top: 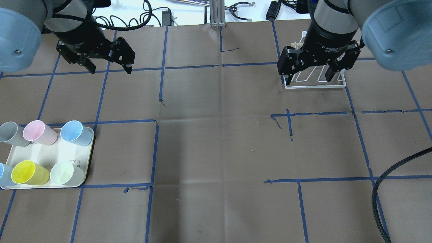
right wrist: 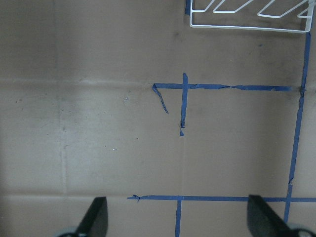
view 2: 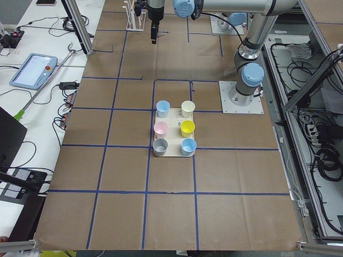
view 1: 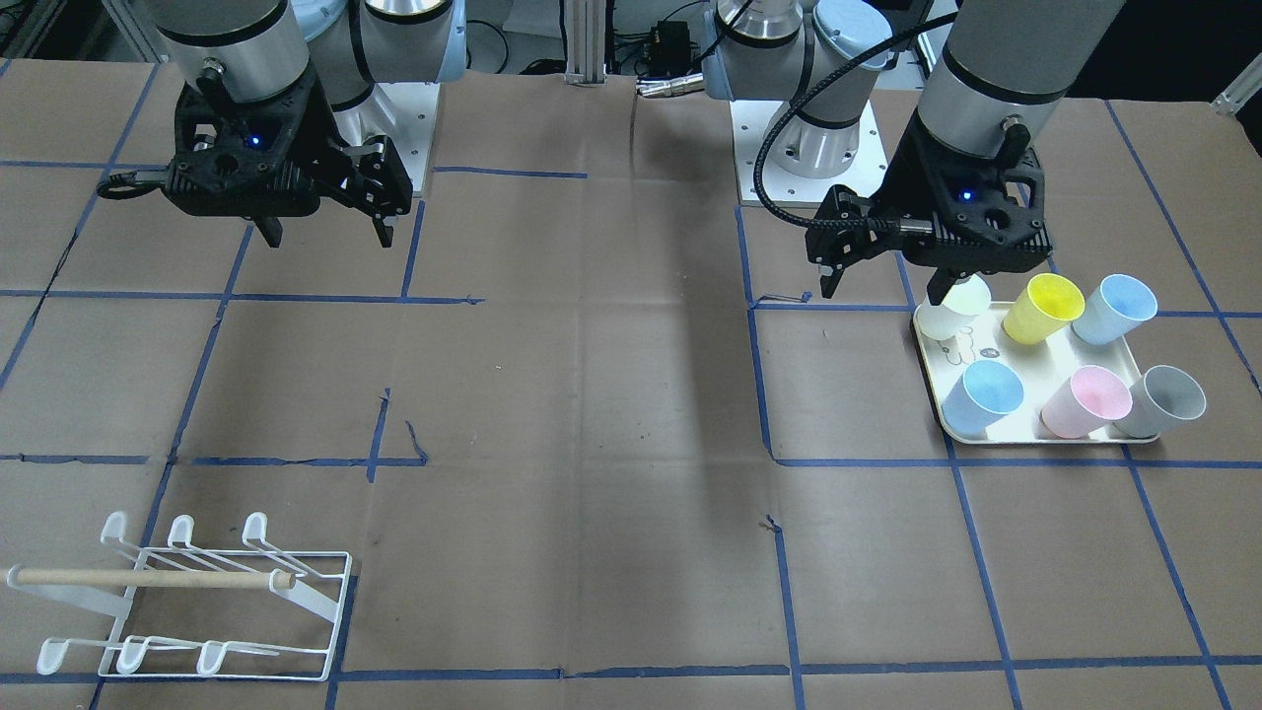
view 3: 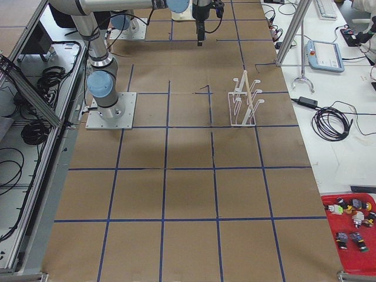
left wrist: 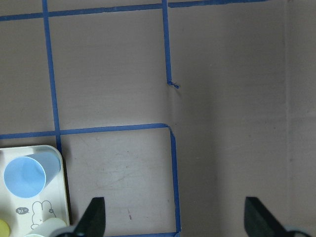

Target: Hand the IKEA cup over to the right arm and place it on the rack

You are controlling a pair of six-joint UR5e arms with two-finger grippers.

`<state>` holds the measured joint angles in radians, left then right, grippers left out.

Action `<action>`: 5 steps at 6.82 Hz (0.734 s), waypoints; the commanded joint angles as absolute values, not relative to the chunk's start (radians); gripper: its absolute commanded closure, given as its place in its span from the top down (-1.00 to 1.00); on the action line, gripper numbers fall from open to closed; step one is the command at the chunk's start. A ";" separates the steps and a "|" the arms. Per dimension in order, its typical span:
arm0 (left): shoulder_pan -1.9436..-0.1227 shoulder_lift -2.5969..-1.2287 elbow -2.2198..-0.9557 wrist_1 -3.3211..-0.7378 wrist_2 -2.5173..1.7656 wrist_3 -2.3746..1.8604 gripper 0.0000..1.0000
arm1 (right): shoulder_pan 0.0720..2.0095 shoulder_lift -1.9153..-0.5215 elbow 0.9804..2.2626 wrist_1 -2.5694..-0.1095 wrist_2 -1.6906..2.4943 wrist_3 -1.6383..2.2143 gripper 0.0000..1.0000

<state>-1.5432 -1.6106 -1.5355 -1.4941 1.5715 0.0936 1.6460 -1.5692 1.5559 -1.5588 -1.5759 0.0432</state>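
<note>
Several pastel IKEA cups lie on a cream tray (view 1: pixel 935 414): pale green (view 1: pixel 961 306), yellow (view 1: pixel 1043 308), light blue (view 1: pixel 1114 308), blue (view 1: pixel 981 397), pink (view 1: pixel 1085 401) and grey (view 1: pixel 1163 401). My left gripper (view 1: pixel 887 286), on the arm with the ribbed hose, hangs open and empty above the bare table beside the tray. It also shows overhead (top: pixel 109 69). The left wrist view shows a blue cup (left wrist: pixel 27 175). My right gripper (view 1: pixel 325 235) is open and empty, high over the table. The white wire rack (view 1: pixel 197 602) with a wooden dowel stands empty; overhead the rack (top: pixel 315 80) is partly hidden behind the right gripper (top: pixel 305 74).
Brown paper with a blue tape grid covers the table. The rack's edge (right wrist: pixel 247 19) shows at the top of the right wrist view. A red tray of small parts (view 3: pixel 352 235) and a teach pendant (view 3: pixel 326 56) lie on the side bench.
</note>
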 commanded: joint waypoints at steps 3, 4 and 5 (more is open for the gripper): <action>-1.543 -1.608 -1.549 -1.494 1.572 0.097 1.00 | 1.647 -1.574 1.563 -1.560 -1.568 0.061 1.00; -1.540 -1.603 -1.554 -1.494 1.574 0.104 1.00 | 1.647 -1.574 1.563 -1.559 -1.568 0.061 1.00; -1.536 -1.594 -1.563 -1.494 1.572 0.107 1.00 | 1.647 -1.572 1.559 -1.555 -1.577 0.061 1.00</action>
